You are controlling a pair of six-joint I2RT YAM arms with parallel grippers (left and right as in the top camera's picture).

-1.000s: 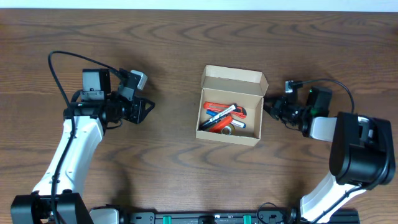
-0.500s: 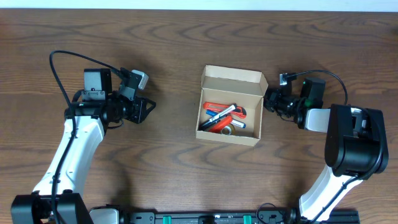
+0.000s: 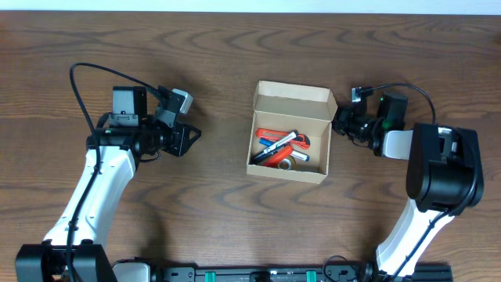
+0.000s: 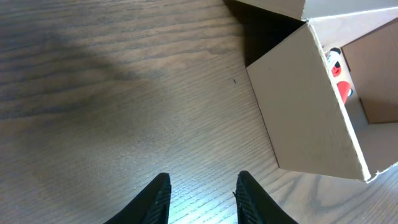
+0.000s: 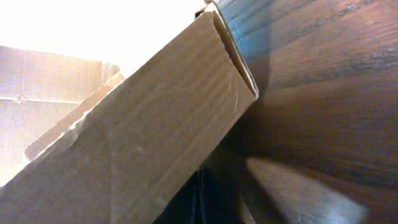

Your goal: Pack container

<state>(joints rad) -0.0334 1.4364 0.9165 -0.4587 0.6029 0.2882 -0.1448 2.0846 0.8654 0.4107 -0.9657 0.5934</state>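
The container (image 3: 316,170) is a tan cardboard box standing open at the table's middle, its flap lid (image 3: 293,95) raised at the far side. Inside lie red and black markers (image 3: 279,144) and a small tape roll (image 3: 286,164). My left gripper (image 3: 190,134) hovers left of the box, open and empty. In the left wrist view its tips (image 4: 202,193) hang over bare wood, with the box's wall (image 4: 305,112) to the right. My right gripper (image 3: 338,123) is shut, its tip against the box's right wall near the far corner. The right wrist view shows the shut tips (image 5: 202,199) under the cardboard wall (image 5: 137,130).
The brown wooden table (image 3: 219,219) surrounds the box. A white strip (image 3: 250,6) runs along the far edge. A black rail (image 3: 258,274) lies along the near edge between the two arm bases.
The left gripper has drifted slightly right, toward the box. The right gripper has moved left and farther back, up to the box's right wall. The box has stayed put.
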